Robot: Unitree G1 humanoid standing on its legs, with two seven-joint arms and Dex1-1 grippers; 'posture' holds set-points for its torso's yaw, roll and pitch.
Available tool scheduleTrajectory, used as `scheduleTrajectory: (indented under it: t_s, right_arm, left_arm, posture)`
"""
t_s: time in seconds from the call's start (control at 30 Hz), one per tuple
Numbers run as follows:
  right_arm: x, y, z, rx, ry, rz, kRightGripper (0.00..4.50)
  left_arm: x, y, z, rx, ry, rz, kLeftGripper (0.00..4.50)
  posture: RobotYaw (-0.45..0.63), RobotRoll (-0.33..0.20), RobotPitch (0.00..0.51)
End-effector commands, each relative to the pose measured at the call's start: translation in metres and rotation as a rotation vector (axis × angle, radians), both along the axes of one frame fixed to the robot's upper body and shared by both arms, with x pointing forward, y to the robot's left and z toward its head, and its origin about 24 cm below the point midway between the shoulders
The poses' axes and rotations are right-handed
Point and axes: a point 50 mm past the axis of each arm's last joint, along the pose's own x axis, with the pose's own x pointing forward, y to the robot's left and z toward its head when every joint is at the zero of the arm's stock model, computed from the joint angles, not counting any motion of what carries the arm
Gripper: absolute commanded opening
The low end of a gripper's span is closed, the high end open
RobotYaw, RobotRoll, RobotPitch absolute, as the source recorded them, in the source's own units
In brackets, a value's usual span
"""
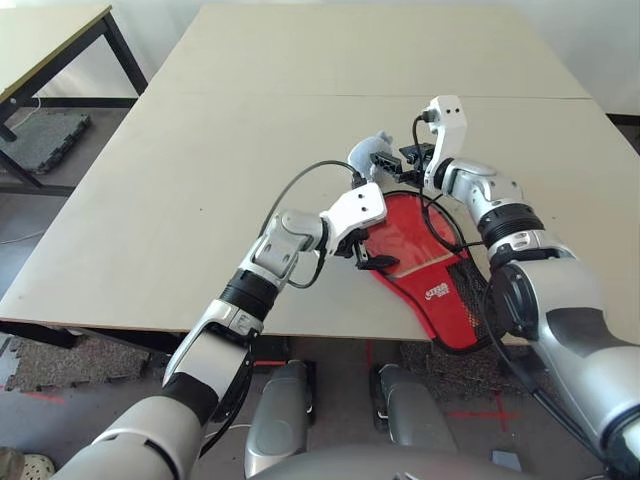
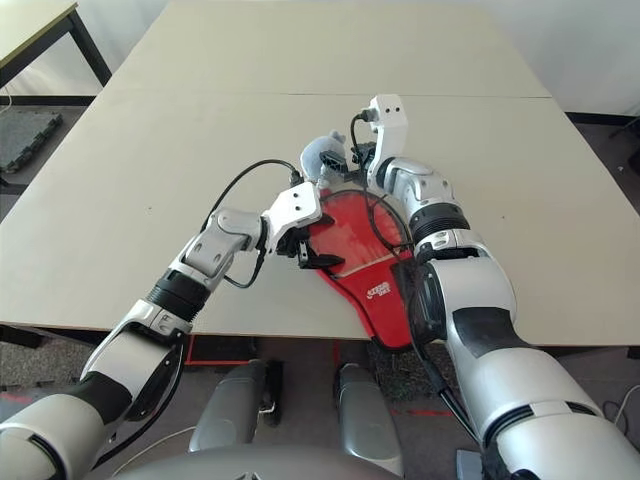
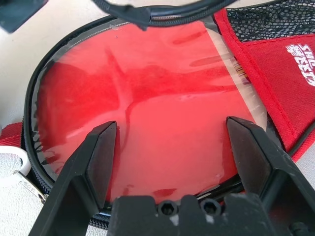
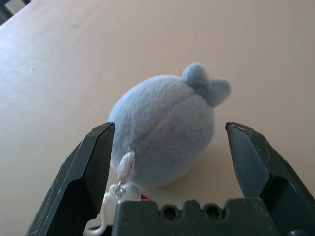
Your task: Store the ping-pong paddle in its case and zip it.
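The red case [image 1: 440,292], with its black mesh panel and white logo, lies flat near the table's front edge, its narrow end past the edge. Inside its black zip edging [image 3: 34,162] shows the paddle's glossy round red face [image 3: 162,98]; the handle is covered by red fabric [image 3: 290,73]. My left gripper [image 1: 368,258] hovers open just above that red face, fingers [image 3: 98,157] apart with nothing between them. My right gripper [image 1: 395,160] is open at the case's far end, its fingers [image 4: 93,162] on either side of a small grey-blue plush charm [image 4: 167,113] without closing on it.
The charm [image 1: 368,150] hangs from the case by a white clip [image 4: 115,194]. Black wrist cables [image 1: 440,225] loop over the case. The beige table [image 1: 200,180] stretches wide to the left and back. A second table [image 1: 50,40] stands at the far left.
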Motion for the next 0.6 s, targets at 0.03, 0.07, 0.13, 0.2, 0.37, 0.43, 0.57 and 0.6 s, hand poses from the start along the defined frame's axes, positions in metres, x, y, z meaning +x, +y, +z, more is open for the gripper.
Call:
scheduleTrajectory:
  t_s: [0.03,0.07,0.13,0.2,0.37,0.43,0.57,0.6]
  right_arm:
    - [0.001,0.004,-0.003,0.019,0.019,-0.015,4.5]
    - [0.0,0.005,-0.004,0.018,0.026,-0.012,4.5]
    - [0.0,0.006,-0.006,0.016,0.036,-0.01,4.5]
    - [-0.001,0.007,-0.009,0.012,0.047,-0.016,4.32]
    - [-0.001,0.006,-0.014,0.009,0.063,-0.031,2.84]
    - [-0.001,0.006,-0.014,0.013,0.064,-0.034,2.11]
    - [-0.001,0.005,-0.013,0.033,0.063,-0.044,0.58]
    - [-0.001,0.004,-0.013,0.041,0.061,-0.048,0.31]
  left_arm:
    - [-0.007,0.0,-0.016,0.042,0.054,-0.003,4.45]
    - [-0.007,0.0,-0.015,0.041,0.054,-0.002,4.45]
    - [-0.007,0.0,-0.015,0.04,0.055,-0.001,4.45]
    - [-0.007,0.0,-0.015,0.041,0.054,0.0,4.48]
    - [-0.008,0.0,-0.015,0.042,0.055,0.0,4.5]
    - [-0.008,0.0,-0.015,0.042,0.055,0.0,4.5]
    - [-0.008,-0.001,-0.016,0.042,0.055,-0.002,4.5]
    - [-0.008,-0.001,-0.016,0.043,0.056,-0.003,4.5]
  posture:
    - [0.1,0.0,0.175]
    - [0.1,0.0,0.174]
    - [0.1,0.0,0.174]
    - [0.1,0.0,0.174]
    - [0.11,0.0,0.172]
    - [0.1,0.0,0.171]
    - [0.1,0.0,0.168]
    - [0.1,0.0,0.166]
